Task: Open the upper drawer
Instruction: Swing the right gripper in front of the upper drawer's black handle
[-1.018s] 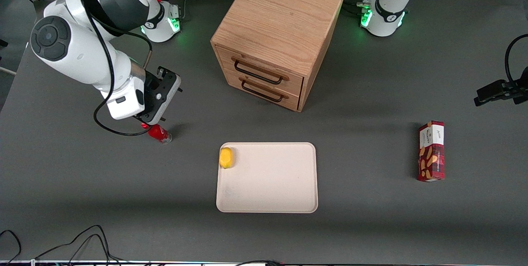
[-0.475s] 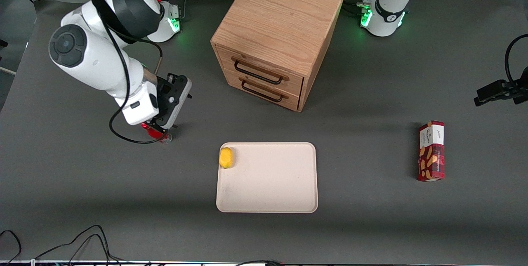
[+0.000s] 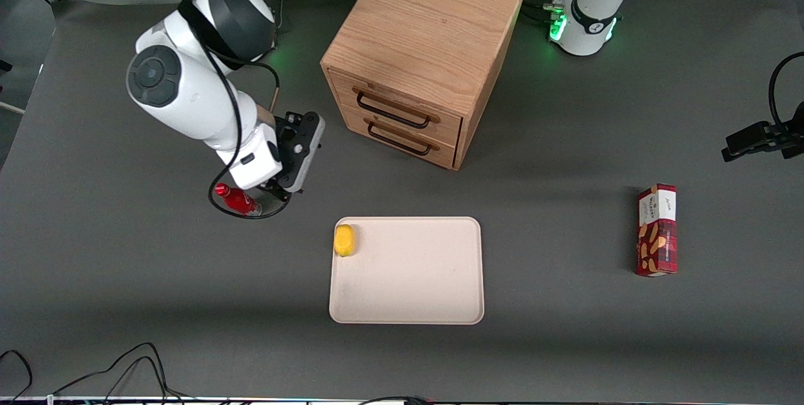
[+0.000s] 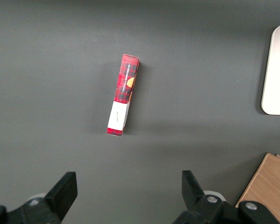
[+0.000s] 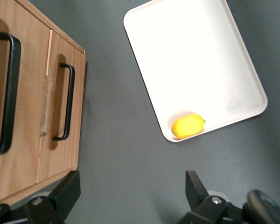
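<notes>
A light oak cabinet [image 3: 427, 47] is shown standing on the dark grey table [image 3: 565, 329], its two drawer fronts turned toward the front camera and angled somewhat toward the working arm's end. The upper drawer [image 3: 402, 98] is seen fully pushed in, flush with the cabinet face, its black bar handle [image 3: 392, 110] lying horizontally across the front. The lower drawer [image 3: 408, 134] sits directly beneath it, likewise closed.

The gripper [image 3: 284, 190] is held above the table, toward the working arm's end from the drawer fronts, well apart from the handle and slightly nearer the front camera than it. In the right wrist view its two fingers [image 5: 60, 193] are spread wide, with only bare table between them, and both drawer handles are seen ahead of it.

A small red bottle [image 3: 237, 199] is found lying on its side on the table just beside the gripper; whether the two touch cannot be told from the front view. A cream tray [image 3: 408, 292] is placed nearer the front camera than the cabinet, with a yellow lemon [image 3: 344, 240] resting in one of its corners. A red snack box [image 3: 657, 230] lies toward the parked arm's end of the table.
</notes>
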Motion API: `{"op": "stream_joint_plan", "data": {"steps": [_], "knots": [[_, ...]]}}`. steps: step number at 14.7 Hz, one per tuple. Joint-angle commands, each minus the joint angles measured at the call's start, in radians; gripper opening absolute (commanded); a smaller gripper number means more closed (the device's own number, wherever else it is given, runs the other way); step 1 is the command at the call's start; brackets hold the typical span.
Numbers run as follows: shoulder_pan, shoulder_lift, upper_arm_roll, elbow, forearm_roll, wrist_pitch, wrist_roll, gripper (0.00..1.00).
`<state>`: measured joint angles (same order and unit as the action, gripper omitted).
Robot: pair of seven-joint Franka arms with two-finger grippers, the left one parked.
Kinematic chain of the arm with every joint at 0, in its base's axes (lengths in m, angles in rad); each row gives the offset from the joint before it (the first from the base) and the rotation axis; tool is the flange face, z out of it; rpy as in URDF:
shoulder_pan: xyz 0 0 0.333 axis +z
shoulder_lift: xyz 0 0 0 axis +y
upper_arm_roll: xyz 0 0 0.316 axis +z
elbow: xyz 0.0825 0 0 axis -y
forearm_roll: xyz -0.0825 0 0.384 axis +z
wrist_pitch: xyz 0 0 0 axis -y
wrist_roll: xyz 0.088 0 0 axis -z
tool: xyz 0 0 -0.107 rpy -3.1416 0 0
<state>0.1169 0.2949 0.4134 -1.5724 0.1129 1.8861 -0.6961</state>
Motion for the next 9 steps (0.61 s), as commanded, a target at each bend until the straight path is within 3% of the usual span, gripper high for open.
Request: {"op": "stream_joint_plan", "data": {"steps": [1,4,9], "knots": [[0.038,0.03,0.024,0.025,-0.006,0.008,0.108,1.0],[0.07,0.039,0.024,0.017,-0.01,0.011,0.301,1.0],[0.136,0.087,0.021,0.023,-0.013,0.011,0.418,1.0]]}}
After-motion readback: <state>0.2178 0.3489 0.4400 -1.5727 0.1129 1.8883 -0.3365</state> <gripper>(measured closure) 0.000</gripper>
